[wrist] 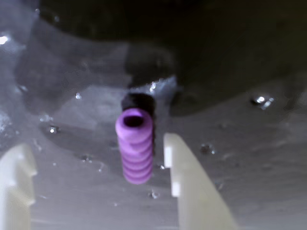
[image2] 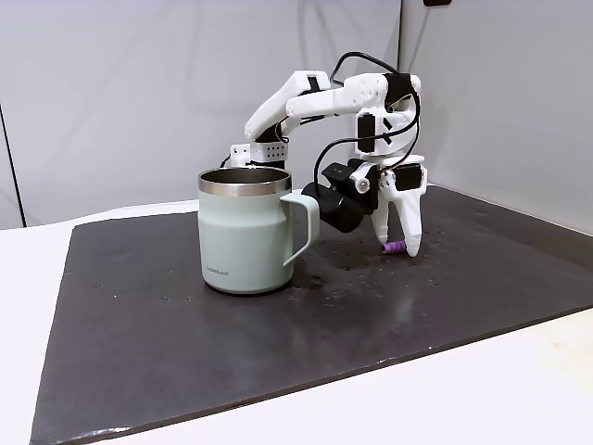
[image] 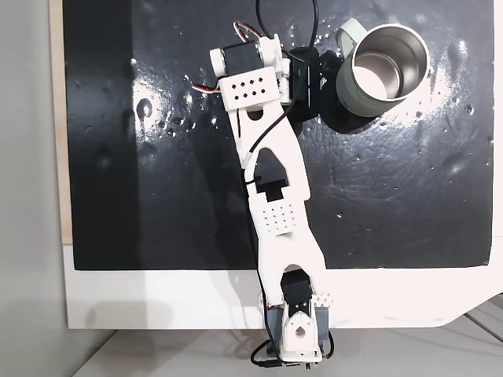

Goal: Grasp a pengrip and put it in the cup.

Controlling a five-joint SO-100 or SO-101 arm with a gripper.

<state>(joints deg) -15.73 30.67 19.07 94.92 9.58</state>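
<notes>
The pengrip (wrist: 136, 146) is a short purple ribbed sleeve lying on its side on the black mat (image2: 185, 334), its open end turned toward the wrist camera. In the side-on fixed view it shows as a purple speck (image2: 396, 247) at the fingertips, on the handle side of the cup (image2: 245, 232) and a little apart from it. It looks soft, rubbery and very light, so it should squash slightly and could roll or squirt out of a hard pinch. The best hold is across the ribbed middle, where the ridges give the fingers purchase.

The gripper (wrist: 98, 153) is spread, its white fingers (wrist: 184, 172) straddling the pengrip. The right-hand one in the wrist view stands just beside it, perhaps touching, though the blur leaves that uncertain. The left-hand one is well off.

The steel-lined cup (image: 383, 69) stands upright with its mouth open.
</notes>
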